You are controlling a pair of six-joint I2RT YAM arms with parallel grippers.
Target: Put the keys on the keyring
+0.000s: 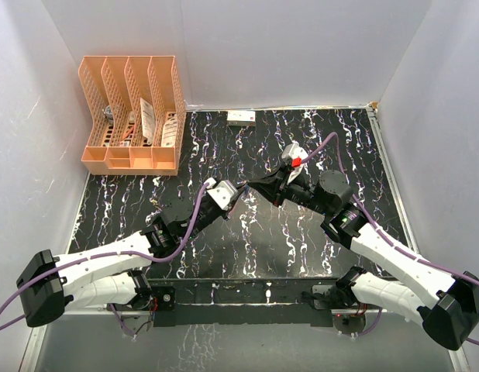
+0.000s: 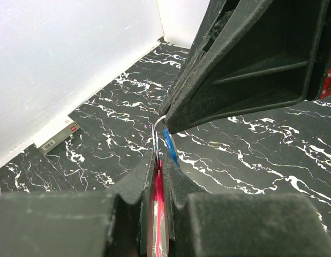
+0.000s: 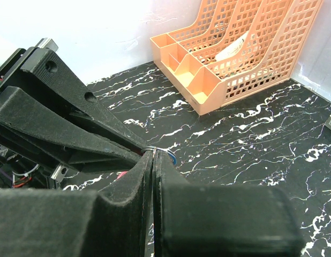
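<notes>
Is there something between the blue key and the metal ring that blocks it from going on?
Nothing visible stands between them. The blue key lies right against the metal ring, above the red strap clamped in the left claw; the right claw is shut at the same spot. Whether it is already threaded cannot be told.

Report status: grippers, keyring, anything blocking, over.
Left gripper shut on keyring strap. Right gripper shut, tips at the ring. Blue key at the ring; silver key not seen. Nothing in the way.
</notes>
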